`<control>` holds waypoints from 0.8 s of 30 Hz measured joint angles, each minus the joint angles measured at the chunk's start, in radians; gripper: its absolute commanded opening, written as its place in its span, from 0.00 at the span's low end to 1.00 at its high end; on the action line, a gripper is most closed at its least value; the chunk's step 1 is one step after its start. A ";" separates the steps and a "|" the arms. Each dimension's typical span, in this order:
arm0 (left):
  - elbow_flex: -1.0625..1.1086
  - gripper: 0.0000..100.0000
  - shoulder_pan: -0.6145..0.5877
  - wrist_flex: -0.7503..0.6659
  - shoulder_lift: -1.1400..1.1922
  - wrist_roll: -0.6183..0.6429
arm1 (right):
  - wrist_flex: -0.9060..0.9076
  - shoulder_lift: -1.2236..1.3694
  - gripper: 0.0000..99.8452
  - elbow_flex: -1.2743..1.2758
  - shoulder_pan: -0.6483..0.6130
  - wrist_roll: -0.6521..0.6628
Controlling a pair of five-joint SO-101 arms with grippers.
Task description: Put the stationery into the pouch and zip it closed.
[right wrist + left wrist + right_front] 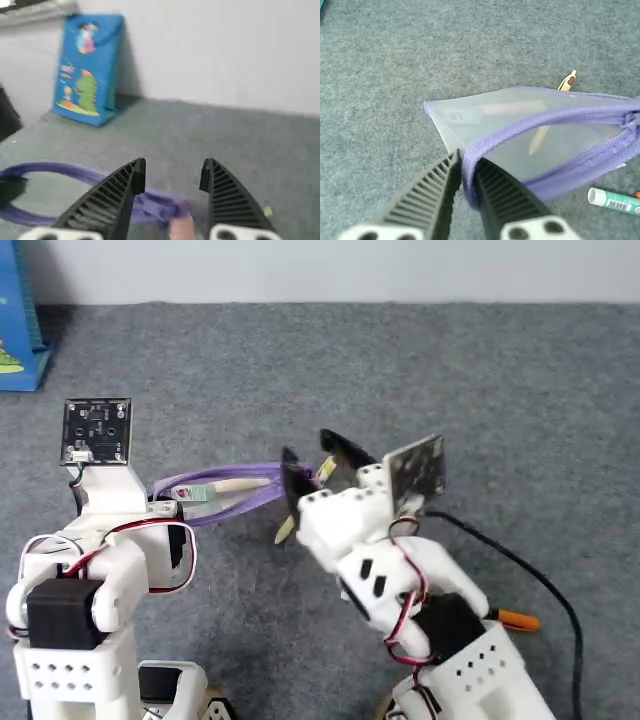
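The pouch (520, 130) is held up above the grey table (500, 390) between the two arms. It is a thin, see-through sleeve with a purple zip band, and its mouth is gaping open in a loop. It is probably very light and floppy, so it is likely to fold unless one end is pinned. The woven zip band looks like the firmest, least slippery place to grip, with the far end of the zip the natural spot for the other arm. The left gripper (465, 175) is doing just that: its ribbed fingers are pressed together on the band at one end of the mouth, holding that edge well off the table. The right gripper (172, 175) is hovering with its fingers partly open, touching nothing, above the opposite end of the purple band. A slim cream pen (540, 137) is showing through the pouch wall. A glue stick (612, 200) is resting on the table just beside the pouch, and an orange pen (515, 619) is sitting well apart by the right arm's base. Both are small, rigid and round, so they are apt to roll when nudged.
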 measured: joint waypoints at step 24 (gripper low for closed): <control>0.000 0.01 0.000 0.000 0.002 0.000 | 0.044 1.293 0.17 -0.671 0.178 -0.264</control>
